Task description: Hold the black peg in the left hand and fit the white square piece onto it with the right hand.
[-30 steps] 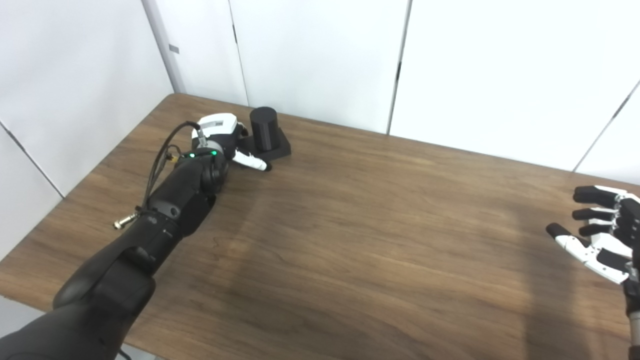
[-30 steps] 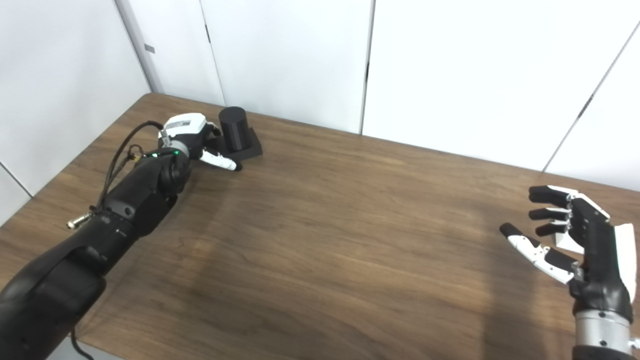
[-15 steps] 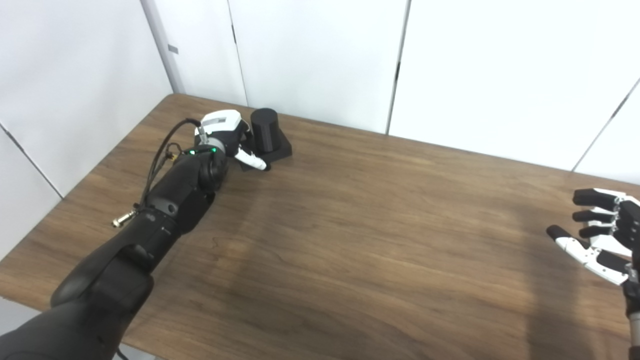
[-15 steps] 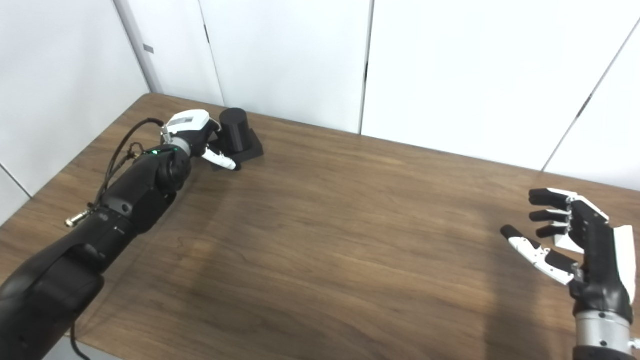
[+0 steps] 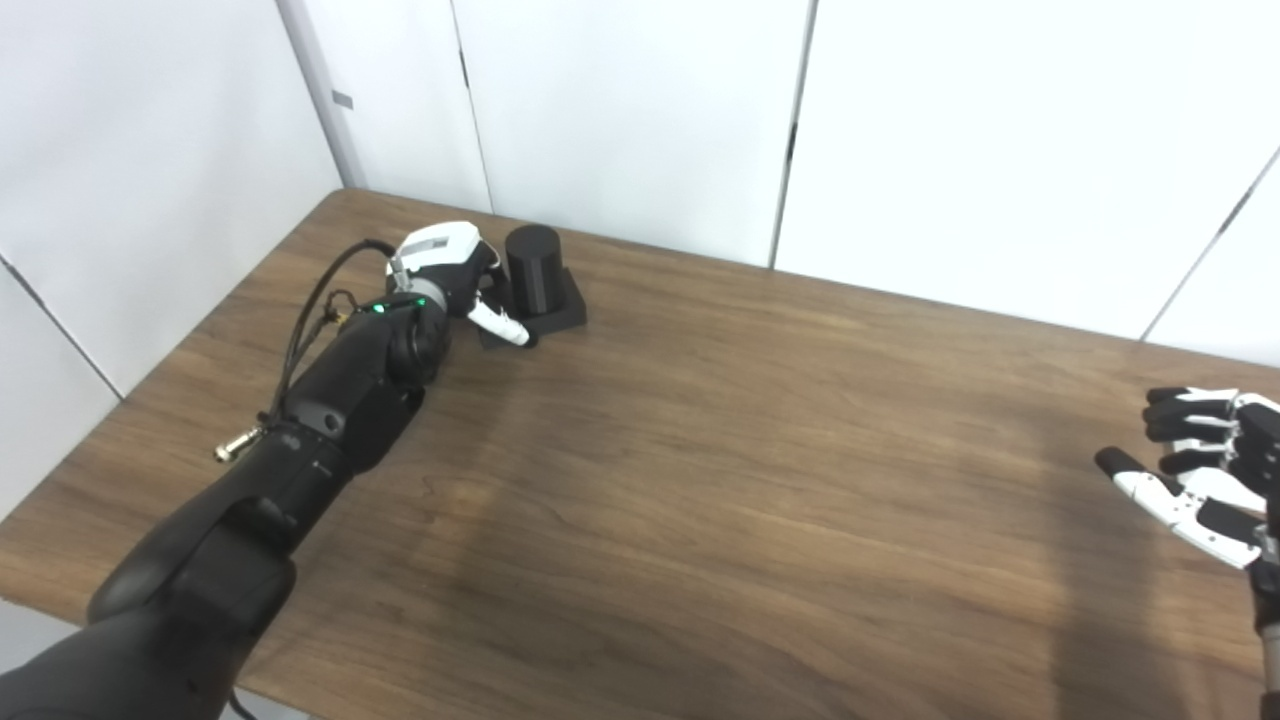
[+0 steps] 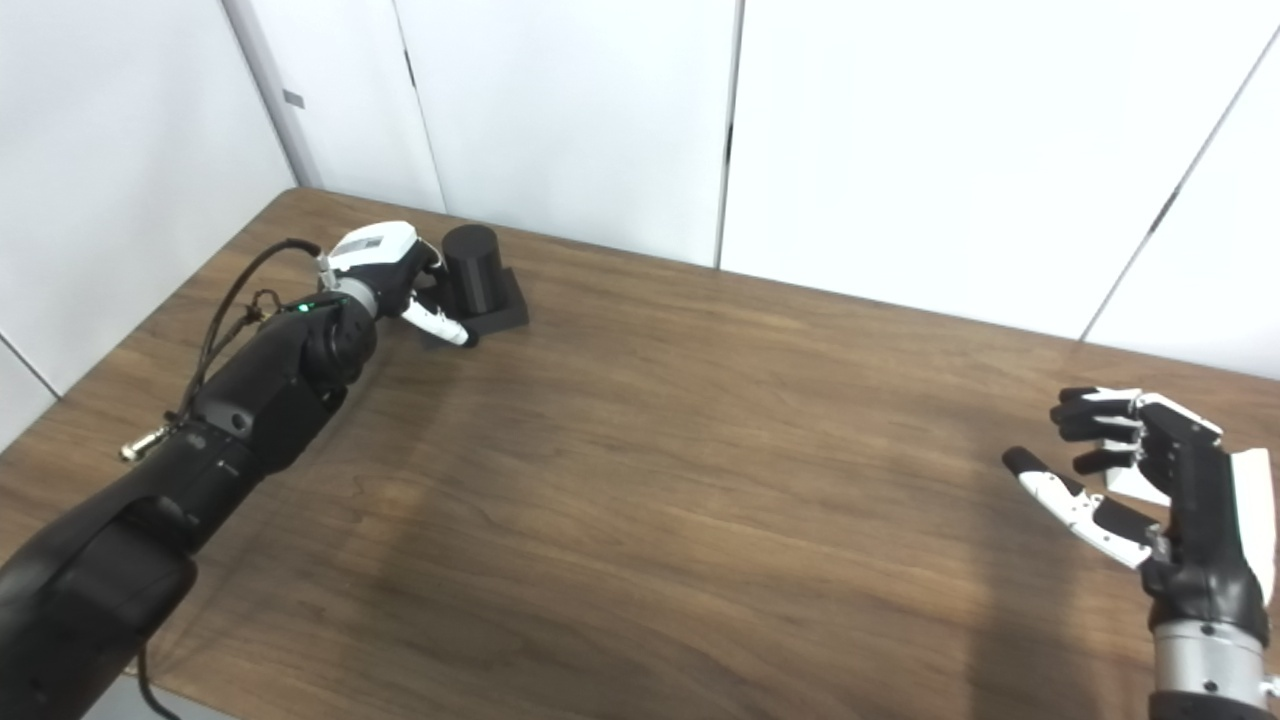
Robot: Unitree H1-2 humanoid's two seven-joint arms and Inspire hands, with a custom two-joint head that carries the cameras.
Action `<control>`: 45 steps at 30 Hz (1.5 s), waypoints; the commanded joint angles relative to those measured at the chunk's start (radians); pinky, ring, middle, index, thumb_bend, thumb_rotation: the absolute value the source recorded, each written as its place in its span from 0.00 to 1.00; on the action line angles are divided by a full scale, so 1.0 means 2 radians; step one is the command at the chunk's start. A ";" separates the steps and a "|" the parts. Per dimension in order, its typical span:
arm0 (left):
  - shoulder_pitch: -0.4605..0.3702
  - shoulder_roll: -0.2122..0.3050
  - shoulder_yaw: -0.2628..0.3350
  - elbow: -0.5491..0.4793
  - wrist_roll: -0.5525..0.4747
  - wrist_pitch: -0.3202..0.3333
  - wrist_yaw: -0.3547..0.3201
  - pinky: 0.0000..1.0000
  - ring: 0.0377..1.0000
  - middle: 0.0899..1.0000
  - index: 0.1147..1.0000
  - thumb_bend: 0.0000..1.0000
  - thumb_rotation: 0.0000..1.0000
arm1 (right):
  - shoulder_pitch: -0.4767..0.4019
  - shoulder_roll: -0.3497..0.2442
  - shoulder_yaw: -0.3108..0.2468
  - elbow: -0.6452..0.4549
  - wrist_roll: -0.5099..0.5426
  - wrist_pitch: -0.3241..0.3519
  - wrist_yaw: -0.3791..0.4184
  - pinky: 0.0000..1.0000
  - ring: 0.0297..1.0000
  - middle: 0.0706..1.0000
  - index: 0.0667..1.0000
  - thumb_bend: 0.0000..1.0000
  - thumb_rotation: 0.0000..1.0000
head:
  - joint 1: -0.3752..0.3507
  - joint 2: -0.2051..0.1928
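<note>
Wooden table (image 6: 640, 480) against white wall panels, with broad bare board between two hands well apart.

Left hand (image 5: 450, 275) sits at the black peg (image 5: 533, 265) near the far left edge, fingers curling beside it, grip not discernible. Right hand (image 6: 1140, 480), by the right edge, has kept its fingers (image 6: 1085, 425) curled inward since before.

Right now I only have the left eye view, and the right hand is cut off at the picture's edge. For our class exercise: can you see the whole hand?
Observer: Yes. The right eye view shows the whole right hand, down to a silver wrist cuff.
Operator: Is it holding anything?
Observer: Not that I can tell. Its fingers curl with the thumb apart, and a small white shape shows behind them, too hidden to identify.
</note>
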 commanded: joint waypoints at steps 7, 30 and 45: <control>0.017 0.003 0.011 -0.043 -0.033 -0.037 -0.007 0.80 0.95 0.86 0.42 0.52 0.06 | -0.019 -0.006 -0.004 -0.001 0.000 -0.028 -0.007 0.43 0.55 0.61 0.45 0.50 0.11 | -0.002 0.001; 0.071 -0.025 -0.058 -0.197 -0.009 -0.161 -0.044 0.80 0.95 0.90 0.42 0.53 0.06 | -0.018 -0.005 0.001 0.006 -0.010 -0.039 -0.017 0.45 0.56 0.61 0.45 0.50 0.11 | -0.030 0.006; 0.086 -0.064 -0.110 -0.222 0.005 -0.221 -0.072 0.76 0.93 0.88 0.42 0.52 0.07 | -0.019 -0.004 0.000 0.024 -0.022 -0.061 -0.024 0.44 0.55 0.60 0.46 0.50 0.11 | -0.059 0.013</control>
